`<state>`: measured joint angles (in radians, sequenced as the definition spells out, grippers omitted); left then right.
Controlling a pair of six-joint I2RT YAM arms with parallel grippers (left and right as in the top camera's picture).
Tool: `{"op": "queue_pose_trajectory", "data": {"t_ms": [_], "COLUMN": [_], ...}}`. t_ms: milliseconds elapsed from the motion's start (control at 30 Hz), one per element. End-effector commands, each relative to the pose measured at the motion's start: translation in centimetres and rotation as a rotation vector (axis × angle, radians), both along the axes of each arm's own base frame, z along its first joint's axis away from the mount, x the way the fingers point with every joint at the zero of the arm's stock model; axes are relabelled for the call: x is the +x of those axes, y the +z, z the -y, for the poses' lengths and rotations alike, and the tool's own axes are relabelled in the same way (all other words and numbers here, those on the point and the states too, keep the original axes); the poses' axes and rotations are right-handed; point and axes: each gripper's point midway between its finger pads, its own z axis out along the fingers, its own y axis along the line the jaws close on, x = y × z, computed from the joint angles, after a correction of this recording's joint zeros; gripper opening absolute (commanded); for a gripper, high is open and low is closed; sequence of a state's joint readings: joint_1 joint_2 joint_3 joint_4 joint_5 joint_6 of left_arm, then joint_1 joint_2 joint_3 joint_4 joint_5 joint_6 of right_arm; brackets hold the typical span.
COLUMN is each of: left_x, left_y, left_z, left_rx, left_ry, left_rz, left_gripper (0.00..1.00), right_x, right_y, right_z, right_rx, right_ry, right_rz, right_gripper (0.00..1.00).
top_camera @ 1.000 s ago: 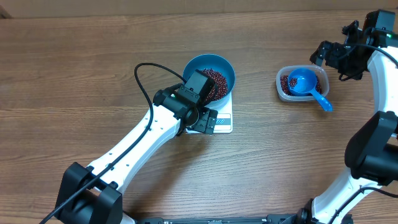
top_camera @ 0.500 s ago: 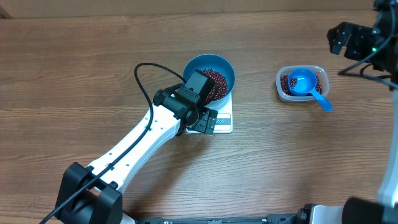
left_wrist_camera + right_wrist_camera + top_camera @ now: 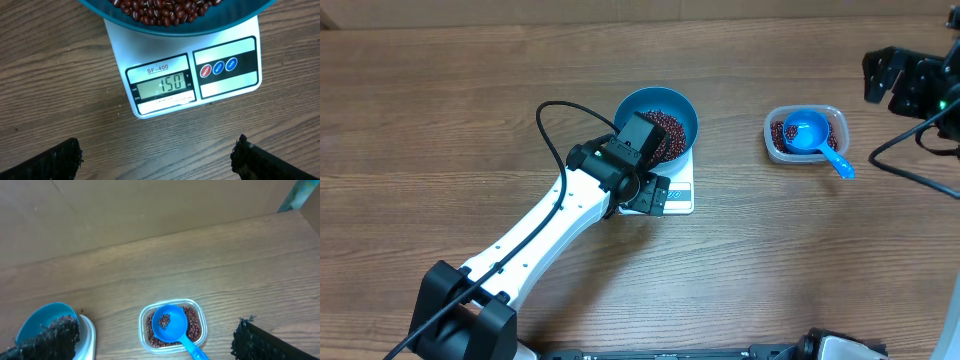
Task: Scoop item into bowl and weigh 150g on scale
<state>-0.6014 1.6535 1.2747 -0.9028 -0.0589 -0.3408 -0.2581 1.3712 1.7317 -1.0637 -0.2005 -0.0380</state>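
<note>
Spanning every view, one wooden table (image 3: 470,100) carries two arms. The left arm (image 3: 550,225) reaches diagonally across it. Its gripper (image 3: 157,160) hangs with jaws spread as wide as they go, holding nothing, both fingertips dark at the lower corners of its wrist view. The right gripper (image 3: 155,330) is raised off at the far right edge, jaws equally wide and empty.

One bright blue bowl (image 3: 692,125) sits just ahead of the left gripper, resting on the single white scale (image 3: 225,82), which lies directly below and between that gripper's fingers. The display (image 3: 162,85) reads 150. Three round buttons (image 3: 218,68) sit beside it: one red, two blue.

One clear tub (image 3: 842,128) lies well below and ahead of the right gripper, between its fingers in the wrist view. One small blue scoop (image 3: 807,132) rests inside it, its handle sticking out over the rim.

Beans (image 3: 670,128) heap in the bowl, too many to count. More (image 3: 780,133) line the tub, and a few lie in the scoop.
</note>
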Motion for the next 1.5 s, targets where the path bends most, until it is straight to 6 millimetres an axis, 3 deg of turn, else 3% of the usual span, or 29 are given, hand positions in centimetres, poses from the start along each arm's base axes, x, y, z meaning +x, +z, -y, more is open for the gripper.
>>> {"op": "queue_pose_trajectory", "data": {"t_ms": [0,267,400,567,1067,1467], "left_x": [0.2,0.2,0.2,0.2,0.2,0.2], "left_y": [0.5,0.5,0.5,0.5,0.5,0.5], "left_z": [0.2,0.2,0.2,0.2,0.2,0.2], "left_rx": [-0.017,-0.017,-0.017,-0.017,-0.017,-0.017], "left_ry": [0.005,0.005,0.005,0.005,0.005,0.005], "left_rz": [0.008,0.008,0.008,0.008,0.008,0.008], "left_gripper": [1.0,1.0,1.0,1.0,1.0,1.0], "right_x": [0.5,3.2,2.1,-0.7,-8.7,-10.6], "right_y": [-4.6,-13.1,-18.2,-24.2,-30.7,-30.7], "right_z": [-0.3,-4.5,-6.7,-8.0,-9.1,-9.7], "right_rx": [-0.005,0.075,0.096,0.11,0.108,0.072], "right_ry": [0.02,0.191,0.246,0.271,0.276,0.302], "right_rz": [-0.085,-0.04,-0.084,-0.14,-0.092,0.113], "right_gripper": [1.0,1.0,1.0,1.0,1.0,1.0]}}
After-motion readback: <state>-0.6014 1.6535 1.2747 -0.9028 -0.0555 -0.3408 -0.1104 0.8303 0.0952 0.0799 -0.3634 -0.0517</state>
